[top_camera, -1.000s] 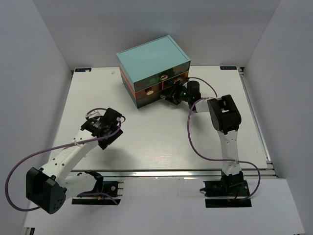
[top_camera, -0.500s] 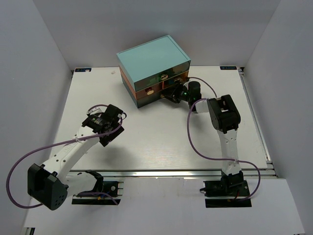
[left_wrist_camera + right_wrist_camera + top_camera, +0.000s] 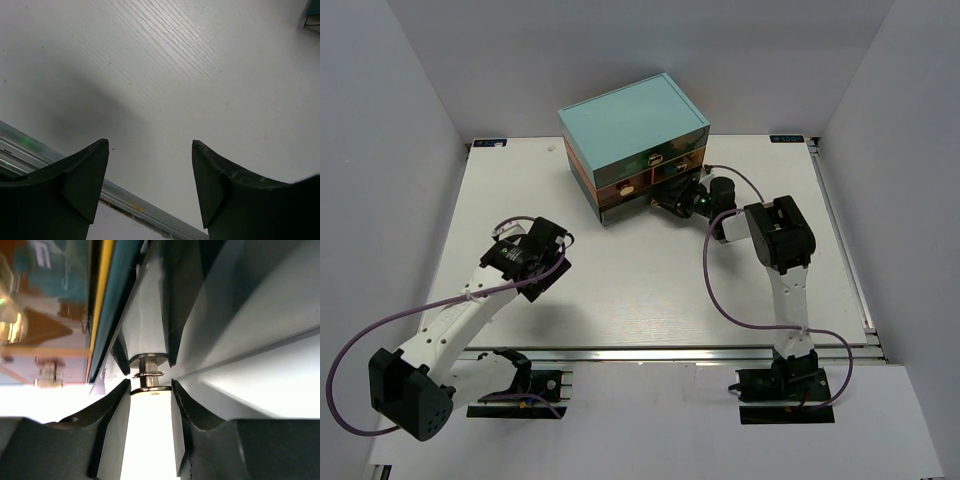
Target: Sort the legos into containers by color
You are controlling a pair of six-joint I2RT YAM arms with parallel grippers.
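We see a boxy chest with a light teal top (image 3: pixel 632 118) standing at the back of the white wood-grain table (image 3: pixel 620 300), a little right of centre. Its small drawers with teal and orange fronts (image 3: pixel 625 188) sit in the chest and face the arms.

The right gripper (image 3: pixel 672 200) reaches the lower right part of the chest front. From above we cannot tell which drawer it meets, because the gripper covers that spot. In the right wrist view, the right gripper (image 3: pixel 150 386) has its two dark fingers (image 3: pixel 112 410) pressed against either side of a pale tan knob (image 3: pixel 150 440) on a short metal neck. The jaws are clamped on that knob, and the glossy drawer front behind it mirrors both knob and fingers.

The left gripper (image 3: pixel 538 262) hangs over the left half of the table, well apart from the chest. Its wrist view shows the left gripper (image 3: pixel 150 150) with jaws spread and only bare table between them.
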